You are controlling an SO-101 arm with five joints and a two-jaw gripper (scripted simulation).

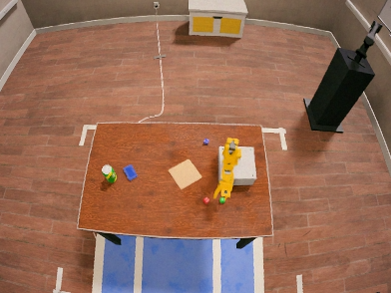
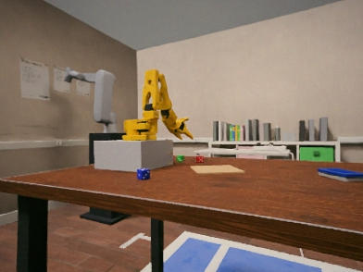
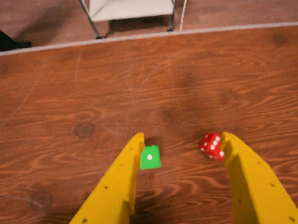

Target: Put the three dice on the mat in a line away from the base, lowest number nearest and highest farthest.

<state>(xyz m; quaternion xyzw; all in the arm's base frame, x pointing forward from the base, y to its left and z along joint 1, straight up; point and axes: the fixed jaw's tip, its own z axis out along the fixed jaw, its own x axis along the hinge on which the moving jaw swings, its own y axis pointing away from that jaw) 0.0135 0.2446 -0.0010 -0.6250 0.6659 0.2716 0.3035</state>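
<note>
The tan mat [image 1: 185,173] [image 2: 217,169] lies flat on the table. A green die [image 1: 222,200] [image 2: 181,159] [image 3: 151,159] sits off the mat, with one pip up in the wrist view. A red die [image 1: 205,200] [image 2: 199,159] [image 3: 211,146] is beside it, turned at an angle; several pips show, but a finger partly covers it in the wrist view. A blue die [image 1: 205,142] [image 2: 143,174] is off the mat on the opposite side; its top number is too small to read. My gripper [image 1: 219,196] [image 2: 186,137] [image 3: 183,140] is open and empty, above table level near the green and red dice.
The arm's base stands on a light grey block [image 1: 244,166] [image 2: 134,154] at one end of the table. Beyond the mat are a blue box-like object [image 1: 130,172] [image 2: 340,173] and a green can with a white top [image 1: 109,174]. The table edge runs past the green and red dice.
</note>
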